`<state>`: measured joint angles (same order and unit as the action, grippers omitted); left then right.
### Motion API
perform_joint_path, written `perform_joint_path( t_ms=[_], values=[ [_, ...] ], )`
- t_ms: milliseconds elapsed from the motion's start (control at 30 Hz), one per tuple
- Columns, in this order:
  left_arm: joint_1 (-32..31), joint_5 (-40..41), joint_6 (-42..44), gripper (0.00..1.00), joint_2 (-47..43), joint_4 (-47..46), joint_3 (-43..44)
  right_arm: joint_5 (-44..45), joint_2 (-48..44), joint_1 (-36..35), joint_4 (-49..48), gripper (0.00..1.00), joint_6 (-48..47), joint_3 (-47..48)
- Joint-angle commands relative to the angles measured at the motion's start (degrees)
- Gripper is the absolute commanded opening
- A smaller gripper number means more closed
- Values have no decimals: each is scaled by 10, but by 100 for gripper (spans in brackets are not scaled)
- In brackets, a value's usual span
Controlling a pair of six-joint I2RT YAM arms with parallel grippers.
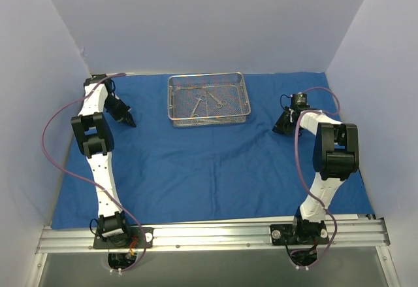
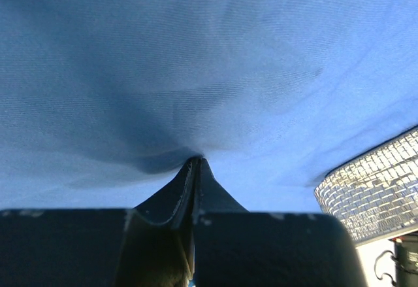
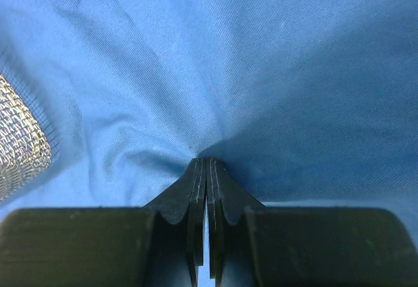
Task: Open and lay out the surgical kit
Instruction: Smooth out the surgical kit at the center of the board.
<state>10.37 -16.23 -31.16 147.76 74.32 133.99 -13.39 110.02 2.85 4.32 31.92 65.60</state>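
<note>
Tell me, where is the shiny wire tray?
In the top view, the wire tray sits on the blue cloth at the far middle, between the left pincer and the right pincer.

The cloth (image 1: 215, 169) lies spread flat beyond the arm bases. The tray (image 1: 210, 121) sits on it at the far middle, with the instruments (image 1: 197, 106) lying inside. The left pincer (image 1: 130, 122) pinches the cloth left of the tray, the right pincer (image 1: 277, 129) right of it.
</note>
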Motion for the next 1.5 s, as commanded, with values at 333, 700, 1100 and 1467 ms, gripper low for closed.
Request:
perform_joint_path(
  t_ms=[333, 700, 1100, 1467],
  values=[
    [27, 23, 36, 2, 91, 2, 115, 46, 42, -13, 194, 0, -8, -74],
    [17, -13, 30, 2, 127, -15, 155, 47, -10, -17, 199, 0, -12, -141],
    [46, 4, 23, 2, 31, -83, -46, 84, 66, -7, 233, 0, -54, -2],
    [53, 23, 30, 12, -48, -138, -121, 108, 86, 12, 241, 7, -100, 57]
  ],
)
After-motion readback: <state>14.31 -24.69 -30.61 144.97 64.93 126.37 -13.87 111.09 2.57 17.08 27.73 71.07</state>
